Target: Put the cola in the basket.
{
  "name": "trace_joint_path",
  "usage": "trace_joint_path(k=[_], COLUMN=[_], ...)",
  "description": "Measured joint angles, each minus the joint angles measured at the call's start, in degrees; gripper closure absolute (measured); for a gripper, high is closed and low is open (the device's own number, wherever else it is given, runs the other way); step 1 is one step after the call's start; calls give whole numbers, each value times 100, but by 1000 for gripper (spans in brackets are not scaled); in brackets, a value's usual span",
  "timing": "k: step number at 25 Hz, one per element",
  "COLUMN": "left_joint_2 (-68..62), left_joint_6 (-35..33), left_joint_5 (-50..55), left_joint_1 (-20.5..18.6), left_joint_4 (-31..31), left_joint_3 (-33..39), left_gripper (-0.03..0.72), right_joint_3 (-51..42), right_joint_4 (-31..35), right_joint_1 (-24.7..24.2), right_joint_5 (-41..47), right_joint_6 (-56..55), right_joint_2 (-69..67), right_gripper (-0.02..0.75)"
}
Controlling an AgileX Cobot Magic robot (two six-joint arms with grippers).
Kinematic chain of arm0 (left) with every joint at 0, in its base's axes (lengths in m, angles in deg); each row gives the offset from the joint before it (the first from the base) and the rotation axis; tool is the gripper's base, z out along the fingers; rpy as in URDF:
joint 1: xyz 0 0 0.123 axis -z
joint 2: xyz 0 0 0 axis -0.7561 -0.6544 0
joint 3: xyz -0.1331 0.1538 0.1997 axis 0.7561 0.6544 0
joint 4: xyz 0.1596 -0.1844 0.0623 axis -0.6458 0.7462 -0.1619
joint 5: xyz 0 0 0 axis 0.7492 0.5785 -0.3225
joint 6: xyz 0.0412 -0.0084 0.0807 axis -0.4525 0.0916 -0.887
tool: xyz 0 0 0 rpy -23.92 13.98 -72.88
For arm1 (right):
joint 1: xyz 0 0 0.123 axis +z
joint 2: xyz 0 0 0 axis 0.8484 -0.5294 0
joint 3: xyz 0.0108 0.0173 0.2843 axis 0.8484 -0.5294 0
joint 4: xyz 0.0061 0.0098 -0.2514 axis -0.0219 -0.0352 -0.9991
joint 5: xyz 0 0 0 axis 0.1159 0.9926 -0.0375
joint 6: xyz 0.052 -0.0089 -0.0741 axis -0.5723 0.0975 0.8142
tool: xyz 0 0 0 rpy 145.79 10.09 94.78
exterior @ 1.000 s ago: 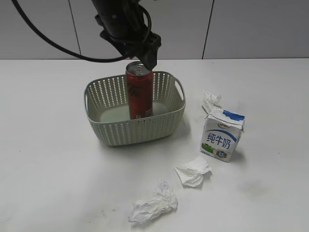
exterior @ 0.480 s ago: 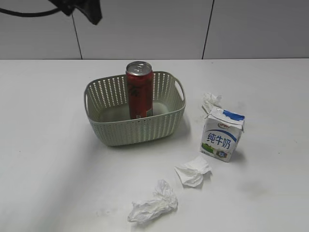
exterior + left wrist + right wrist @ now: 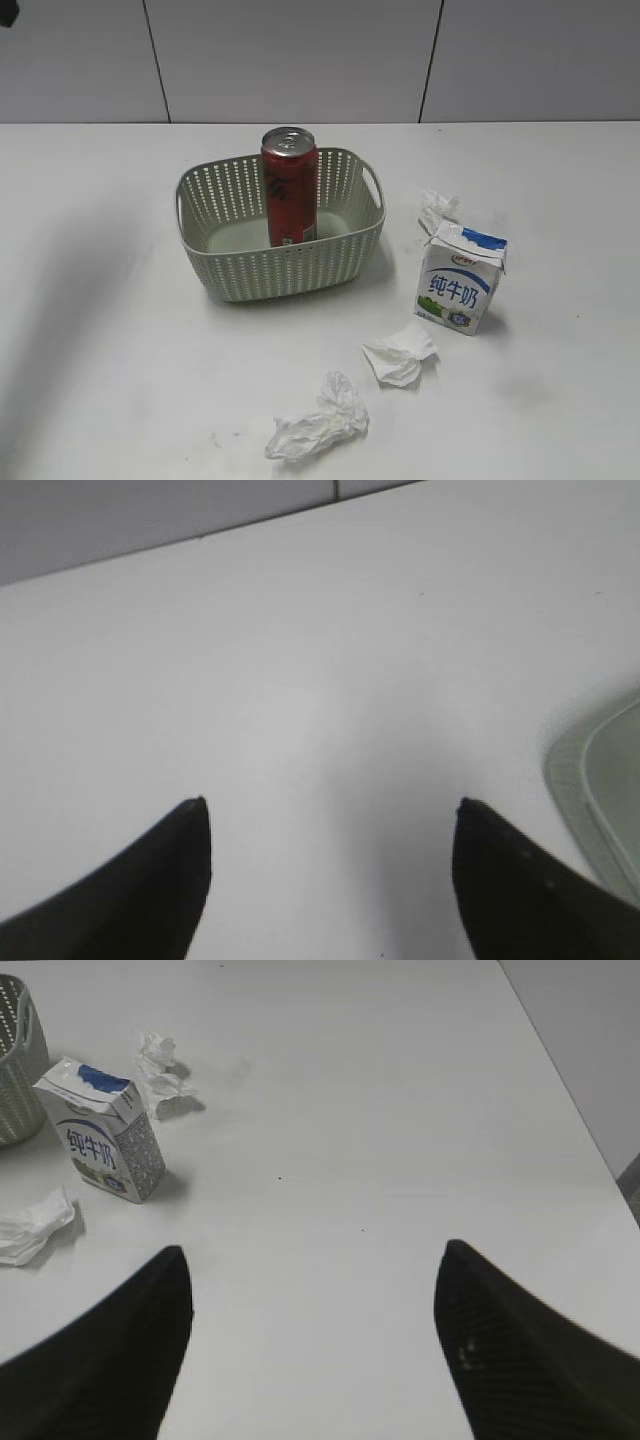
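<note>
The red cola can (image 3: 290, 187) stands upright inside the sage-green basket (image 3: 280, 268) at the middle of the table. Nothing touches it. My left gripper (image 3: 332, 805) is open and empty over bare white table, with a corner of the basket (image 3: 596, 800) at the right edge of its view. In the exterior view only a dark scrap of the left arm (image 3: 7, 12) shows at the top left corner. My right gripper (image 3: 312, 1250) is open and empty over bare table, right of the basket's edge (image 3: 18, 1070); it is out of the exterior view.
A white-and-blue milk carton (image 3: 460, 279) stands right of the basket; it also shows in the right wrist view (image 3: 103, 1130). Crumpled white tissues lie behind the carton (image 3: 437, 210), in front of it (image 3: 400, 355) and near the front edge (image 3: 317, 425). A grey wall runs behind the table.
The left arm has let go of the cola, risen and swung away to the upper left, almost out of the exterior view. The cola stays standing in the basket.
</note>
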Motion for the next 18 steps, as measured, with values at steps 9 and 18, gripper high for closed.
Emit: trace_joint_path(k=[9, 18], left_joint_2=[720, 2006], left_joint_6=[407, 413], left_joint_5=[7, 5], left_joint_1=[-549, -549], left_joint_4=[-20, 246], left_joint_3=[1213, 2967], left_gripper=[119, 120], right_joint_3=[0, 0], right_joint_4=[0, 0], right_joint_1=[0, 0], right_joint_5=[0, 0], right_joint_6=[0, 0], right_joint_2=[0, 0], right_gripper=[167, 167])
